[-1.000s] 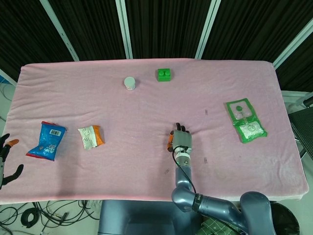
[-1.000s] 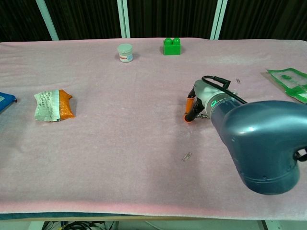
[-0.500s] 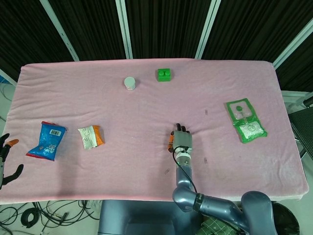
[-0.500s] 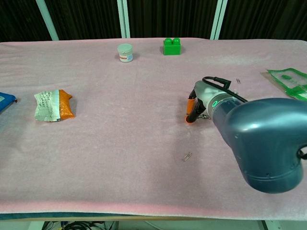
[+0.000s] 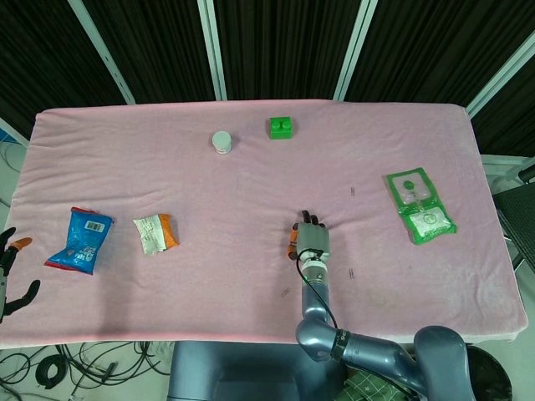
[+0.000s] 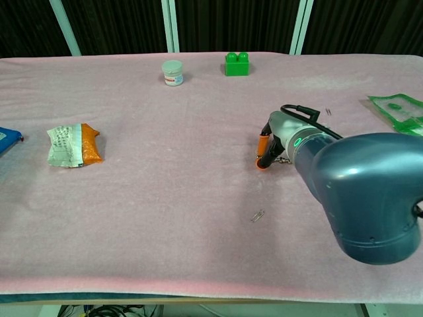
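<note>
My right hand [image 5: 311,240] rests on the pink cloth near the middle of the table, fingers pointing away, with a thin metal chain at its fingers. In the chest view most of the right hand [image 6: 272,146] shows, with an orange-tipped finger touching the cloth. My left hand [image 5: 10,280] hangs off the table's left edge, fingers apart and holding nothing. Nearest to it lies a blue snack bag [image 5: 79,240], with a white and orange packet [image 5: 155,232] to its right.
A small white jar [image 5: 221,141] and a green toy brick [image 5: 280,127] stand at the back. A green pouch [image 5: 420,205] lies at the right. A paper clip [image 6: 258,215] lies on the cloth near my right hand. The table [image 5: 125,167] is covered in pink cloth.
The right forearm has crept slightly to the right in the chest view. Nothing else has moved.
</note>
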Available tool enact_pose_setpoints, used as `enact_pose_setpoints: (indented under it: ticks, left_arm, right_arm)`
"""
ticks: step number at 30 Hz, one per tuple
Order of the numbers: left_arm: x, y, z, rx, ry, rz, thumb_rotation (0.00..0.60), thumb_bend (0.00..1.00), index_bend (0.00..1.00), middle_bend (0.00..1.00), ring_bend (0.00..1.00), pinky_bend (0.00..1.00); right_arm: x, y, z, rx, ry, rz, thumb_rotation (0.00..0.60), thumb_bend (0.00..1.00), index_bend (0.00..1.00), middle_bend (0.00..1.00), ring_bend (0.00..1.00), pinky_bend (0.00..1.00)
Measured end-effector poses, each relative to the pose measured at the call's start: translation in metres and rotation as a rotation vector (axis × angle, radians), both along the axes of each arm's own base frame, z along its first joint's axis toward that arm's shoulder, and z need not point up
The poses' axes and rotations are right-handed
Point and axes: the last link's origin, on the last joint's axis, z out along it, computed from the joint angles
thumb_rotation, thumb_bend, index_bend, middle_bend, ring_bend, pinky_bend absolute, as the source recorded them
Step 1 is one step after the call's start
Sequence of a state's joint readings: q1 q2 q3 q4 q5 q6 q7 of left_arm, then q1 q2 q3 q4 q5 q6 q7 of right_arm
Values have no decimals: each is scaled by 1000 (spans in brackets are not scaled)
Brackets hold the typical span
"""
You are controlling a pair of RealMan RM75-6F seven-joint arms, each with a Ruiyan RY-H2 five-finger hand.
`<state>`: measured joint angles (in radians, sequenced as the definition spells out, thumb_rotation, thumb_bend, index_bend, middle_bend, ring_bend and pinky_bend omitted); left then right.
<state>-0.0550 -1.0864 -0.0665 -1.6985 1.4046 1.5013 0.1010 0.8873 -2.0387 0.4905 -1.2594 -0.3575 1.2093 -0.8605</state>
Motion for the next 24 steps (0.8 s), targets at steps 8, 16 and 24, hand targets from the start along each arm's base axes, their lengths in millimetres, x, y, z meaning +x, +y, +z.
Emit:
enact_pose_setpoints:
  ticks: [8, 16, 24]
  left_arm:
    - [0, 0, 0, 3, -4, 0, 600, 298, 225, 45, 0, 0]
    - [0, 0, 0, 6, -11, 1, 600, 298, 234, 45, 0, 0]
    - [0, 1, 0, 4, -12, 3, 600, 298, 234, 45, 0, 0]
  right_arm:
    - [-1, 1, -1, 3, 7, 1, 600, 321, 531, 51, 78, 208]
    - [-1, 1, 0, 3, 11, -1, 600, 330, 588, 51, 78, 208]
    - [0, 2, 2, 5, 0, 7, 600, 355, 602, 51, 78, 208]
